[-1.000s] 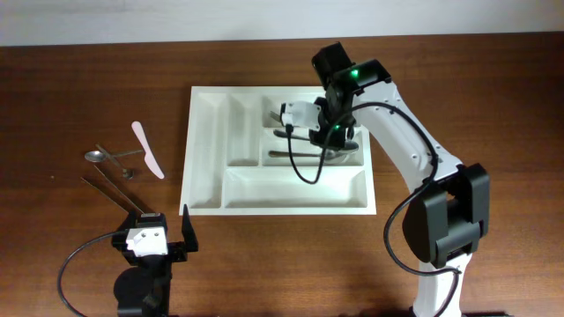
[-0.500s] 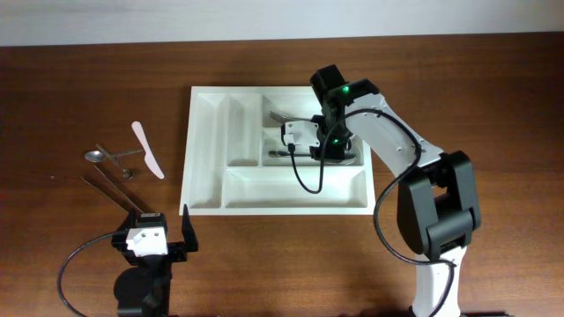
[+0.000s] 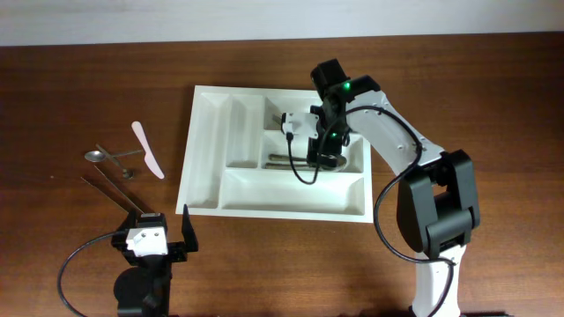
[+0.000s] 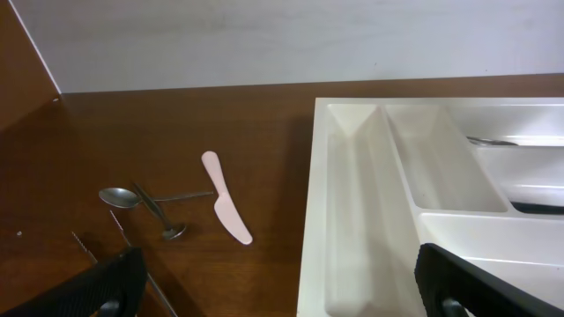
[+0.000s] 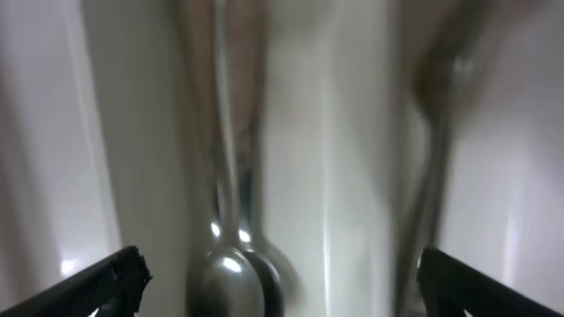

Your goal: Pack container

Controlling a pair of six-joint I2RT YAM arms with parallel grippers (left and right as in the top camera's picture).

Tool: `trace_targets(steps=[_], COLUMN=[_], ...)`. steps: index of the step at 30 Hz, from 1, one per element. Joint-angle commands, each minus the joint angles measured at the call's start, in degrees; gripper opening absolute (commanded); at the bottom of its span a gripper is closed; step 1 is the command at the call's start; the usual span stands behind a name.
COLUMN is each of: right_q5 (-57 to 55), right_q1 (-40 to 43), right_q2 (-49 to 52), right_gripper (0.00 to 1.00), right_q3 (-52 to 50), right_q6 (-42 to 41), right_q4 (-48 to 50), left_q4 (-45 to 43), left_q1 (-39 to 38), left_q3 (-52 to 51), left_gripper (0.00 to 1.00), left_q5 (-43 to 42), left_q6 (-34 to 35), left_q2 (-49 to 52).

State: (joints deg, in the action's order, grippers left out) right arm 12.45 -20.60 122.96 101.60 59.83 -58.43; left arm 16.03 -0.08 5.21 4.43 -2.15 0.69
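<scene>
Blurred spoons, right wrist

A pale plastic knife (image 4: 225,210) lies beside two crossed metal spoons (image 4: 144,199) on the brown wooden table (image 4: 176,114)

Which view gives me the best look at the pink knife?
Left wrist: the pink knife lies whole and large on the table. Overhead shows it small, left of the container; right wrist misses it.

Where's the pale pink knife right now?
In the overhead view the pale pink knife lies on the table on the left side, outside the white tray, between the tray's left wall and the two small metal spoons.
</scene>
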Motion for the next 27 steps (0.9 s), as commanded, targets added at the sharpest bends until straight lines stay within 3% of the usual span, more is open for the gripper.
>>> trace_targets(steps=[1, 6, 13, 17, 21, 27], right_q5=[-3.3, -3.3, -10.6, -9.9, -7.5, -8.7], right_q1=[0.5, 2.6, 12.8, 24.9, 31.0, 32.6], right_q2=[-1.1, -1.2, -1.2, -1.1, -1.0, -1.0], right_gripper=[0.99, 0.99, 0.99, 0.99, 0.99, 0.99], right_q3=[8.0, 16.4, 21.0, 21.0, 20.9, 20.9], right_q6=[-7.5, -18.0, -49.7, -63.4, -65.0, -63.1], right_q4=[-2.3, -5.1, -6.6, -14.3, -18.6, -19.3], left_q4=[-0.1, -0.1, -0.1, -0.1, -0.1, -0.1], left_q1=[0.2, 0.2, 0.2, 0.2, 0.2, 0.2], left_q3=[-0.3, -0.3, -0.3, -0.3, -0.3, -0.3], left_gripper=[0.99, 0.99, 0.99, 0.99, 0.99, 0.99], left_q5=[-0.8, -0.8, -0.8, -0.8, -0.8, -0.8], left_q6=[-0.9, -0.9, -0.9, -0.9, -0.9, -0.9], left_q2=[-0.4, -0.4, -0.4, -0.4, -0.4, -0.4])
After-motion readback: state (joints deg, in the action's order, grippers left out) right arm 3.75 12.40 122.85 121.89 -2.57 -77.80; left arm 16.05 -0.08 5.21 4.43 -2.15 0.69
